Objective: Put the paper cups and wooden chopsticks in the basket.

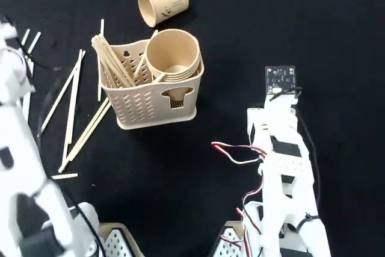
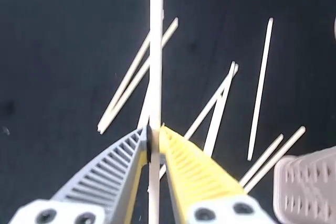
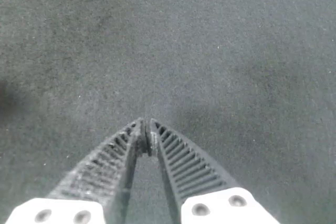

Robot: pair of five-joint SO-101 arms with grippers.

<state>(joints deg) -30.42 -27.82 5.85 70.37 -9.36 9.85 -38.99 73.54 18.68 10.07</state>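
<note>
A chopstick-gathering step is judged to be in hand: the left gripper [image 2: 153, 132] is seen with its jaws clamped on one chopstick [image 2: 156, 45], which is held well above the table [image 1: 240, 40], its free end pointing away from the wrist. The basket [image 1: 153, 103] stands left of the high view's centre, with stacked cups [image 1: 173, 52] and a bundle of sticks already inside. At its 12 o'clock a single paper cup [image 1: 163, 4] lies on its side, apart from it, and at its 8 to 9 o'clock loose chopsticks [image 1: 72, 103] are scattered on the cloth. The next move is judged to call for the held stick to be carried over the basket's open top, tipped end-down and released. The right gripper [image 3: 145, 132] is seen with its jaws together on nothing, low over bare cloth, at about 4 o'clock of the basket. In the high view the left arm is cut off at the 9 o'clock edge, and the held stick cannot be told there from the pale sticks beside it. The stick's near end is out of frame below the jaws.
</note>
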